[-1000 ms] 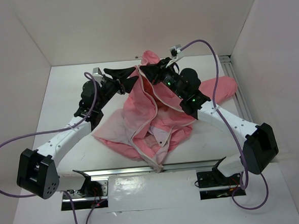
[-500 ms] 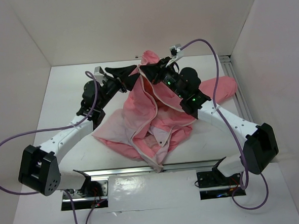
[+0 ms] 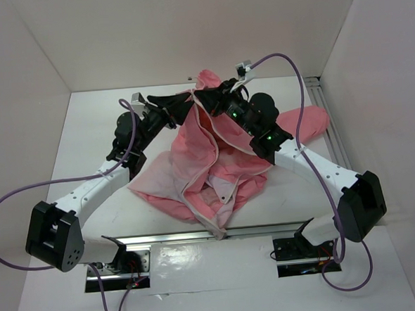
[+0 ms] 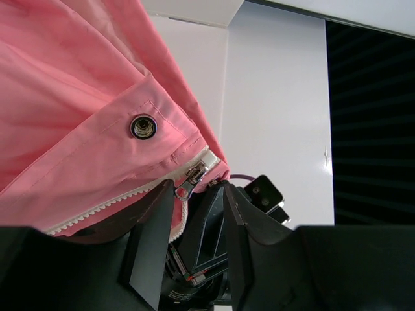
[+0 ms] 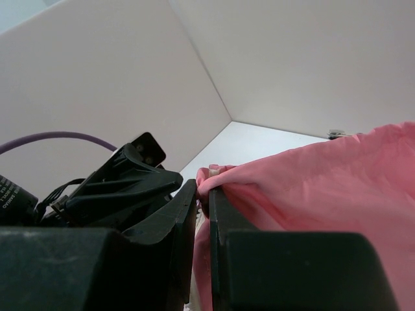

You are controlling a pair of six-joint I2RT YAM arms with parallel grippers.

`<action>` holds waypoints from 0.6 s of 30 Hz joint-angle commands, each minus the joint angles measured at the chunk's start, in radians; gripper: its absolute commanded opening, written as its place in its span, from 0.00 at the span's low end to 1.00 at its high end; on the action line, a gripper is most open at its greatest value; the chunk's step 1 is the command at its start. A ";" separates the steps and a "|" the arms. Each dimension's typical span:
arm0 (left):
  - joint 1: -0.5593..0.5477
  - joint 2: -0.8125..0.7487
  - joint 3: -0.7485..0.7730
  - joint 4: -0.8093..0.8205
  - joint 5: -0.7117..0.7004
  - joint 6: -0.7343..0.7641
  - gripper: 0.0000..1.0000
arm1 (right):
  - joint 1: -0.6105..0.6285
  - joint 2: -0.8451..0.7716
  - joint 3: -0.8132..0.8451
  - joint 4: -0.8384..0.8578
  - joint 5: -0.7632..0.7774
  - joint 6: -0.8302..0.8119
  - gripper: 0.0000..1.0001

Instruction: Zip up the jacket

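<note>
The right pincer clamps a raised edge of the jacket, while the left pincer gapes, the zipper pull at its fingertips.

**Jacket**: salmon-pink shell with paler pinkish-white lining. Just above the tips of the black left gripper: white zipper tape, silver slider, dark metallic snap. Black right gripper: pink jacket fabric between its tips. Arms: white links, black joints; green lights behind the right gripper. Cables: purple. Table and walls: plain white. Base rail: silver-grey.
</note>
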 commanded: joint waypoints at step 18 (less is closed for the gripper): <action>-0.004 -0.027 -0.009 0.040 -0.018 -0.006 0.37 | 0.010 -0.015 0.068 0.030 -0.018 -0.010 0.00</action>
